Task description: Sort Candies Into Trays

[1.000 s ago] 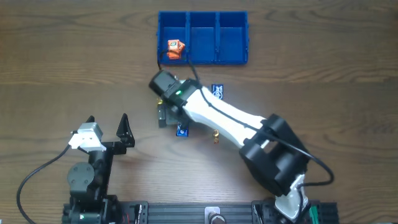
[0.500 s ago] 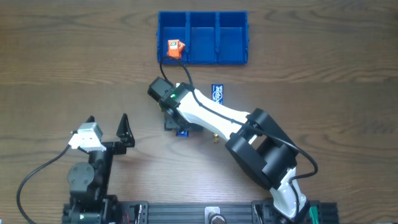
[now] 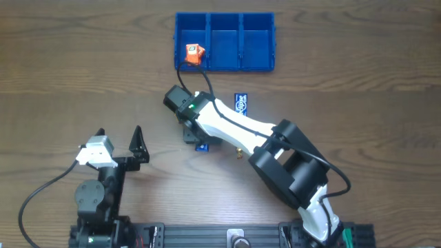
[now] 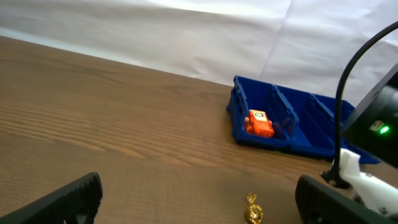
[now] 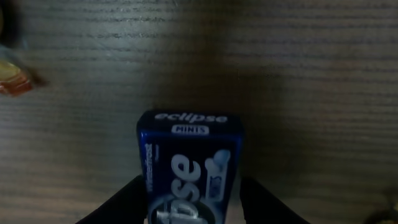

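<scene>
Spreading under everything, a wooden table (image 3: 69, 69) holds a blue three-part tray (image 3: 258, 67) on its far side. The right gripper (image 5: 189, 199) is closing around a dark blue mint box (image 5: 189, 155) lying flat on the wood, short of the tray. The left gripper (image 3: 119, 131) sits spread wide near its base, holding nothing. One orange candy (image 3: 193, 54) lies in the tray's left compartment.

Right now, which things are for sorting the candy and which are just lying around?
For the job:
blue tray; orange candy in its end compartment; blue mint box at the right gripper; second mint box on the table; gold-wrapped candy.

Just there:
black cable; white cloth; left gripper, open, away from the candies.
</scene>
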